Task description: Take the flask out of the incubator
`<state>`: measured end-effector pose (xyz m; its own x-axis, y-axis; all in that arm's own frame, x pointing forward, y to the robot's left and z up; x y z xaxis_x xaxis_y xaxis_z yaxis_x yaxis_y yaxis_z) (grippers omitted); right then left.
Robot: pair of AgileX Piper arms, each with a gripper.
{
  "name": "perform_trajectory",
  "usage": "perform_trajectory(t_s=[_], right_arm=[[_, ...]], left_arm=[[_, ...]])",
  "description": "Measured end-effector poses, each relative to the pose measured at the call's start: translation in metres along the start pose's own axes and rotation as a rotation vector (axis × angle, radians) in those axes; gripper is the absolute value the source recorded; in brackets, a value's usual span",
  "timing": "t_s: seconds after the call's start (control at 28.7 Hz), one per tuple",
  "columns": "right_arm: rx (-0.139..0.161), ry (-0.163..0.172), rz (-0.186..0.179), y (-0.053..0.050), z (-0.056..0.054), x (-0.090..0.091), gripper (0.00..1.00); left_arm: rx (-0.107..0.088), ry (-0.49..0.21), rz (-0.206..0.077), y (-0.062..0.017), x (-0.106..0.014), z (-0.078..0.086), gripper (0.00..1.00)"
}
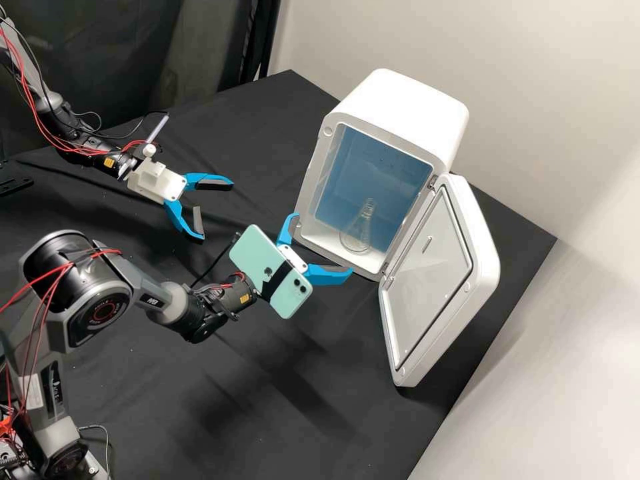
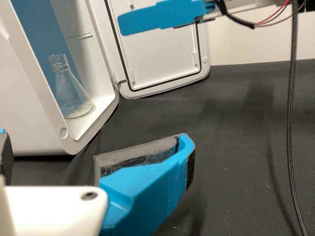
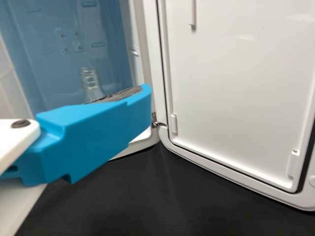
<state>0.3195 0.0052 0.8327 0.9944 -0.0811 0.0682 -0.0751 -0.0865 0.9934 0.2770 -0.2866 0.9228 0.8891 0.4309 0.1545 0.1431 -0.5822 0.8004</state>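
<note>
1. High view: the right tool (image 1: 321, 243) hangs open at the incubator's (image 1: 400, 113) mouth; the left tool (image 1: 215, 208) is open too, farther back over the counter (image 1: 267, 387).
2. The clear flask (image 1: 360, 227) stands upright inside.
3. The left wrist view shows its ribbed neck; in the right wrist view a blue finger (image 3: 93, 132) covers its body.

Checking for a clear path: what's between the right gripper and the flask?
Only the white front rim of the incubator and its bare blue interior lie between the open right gripper and the flask, seen in the high view.
</note>
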Motion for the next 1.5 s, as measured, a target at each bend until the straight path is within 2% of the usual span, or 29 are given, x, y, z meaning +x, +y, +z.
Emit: perform_trajectory(t_s=[0.21,0.38,0.42,0.52,0.66,0.91,1.18,1.5], right_arm=[[-0.007,-0.013,-0.002,-0.002,0.01,0.007,1.0],[0.018,-0.007,-0.025,-0.004,0.019,0.014,1.0],[0.019,-0.009,-0.033,-0.005,0.022,0.016,1.0],[0.023,-0.013,-0.04,-0.006,0.025,0.019,1.0],[0.022,-0.013,-0.042,-0.008,0.027,0.024,1.0],[0.022,-0.018,-0.046,-0.011,0.032,0.033,1.0],[0.02,-0.014,-0.043,-0.012,0.033,0.039,1.0],[0.02,-0.015,-0.042,-0.011,0.033,0.039,1.0]], left_arm=[[0.004,-0.001,0.016,0.005,0.0,0.0,1.0],[0.004,-0.001,0.016,0.005,0.0,0.0,1.0],[-0.003,-0.001,0.016,0.005,0.0,0.0,1.0],[-0.005,-0.002,0.018,0.0054,0.0,0.0,1.0],[-0.005,-0.005,0.027,0.0089,-0.001,0.001,1.0],[-0.005,-0.005,0.027,0.0091,-0.001,0.001,1.0],[-0.005,0.001,0.005,0.007,-0.001,0.0,1.0],[-0.005,0.001,0.005,0.0071,-0.001,0.0,1.0]])
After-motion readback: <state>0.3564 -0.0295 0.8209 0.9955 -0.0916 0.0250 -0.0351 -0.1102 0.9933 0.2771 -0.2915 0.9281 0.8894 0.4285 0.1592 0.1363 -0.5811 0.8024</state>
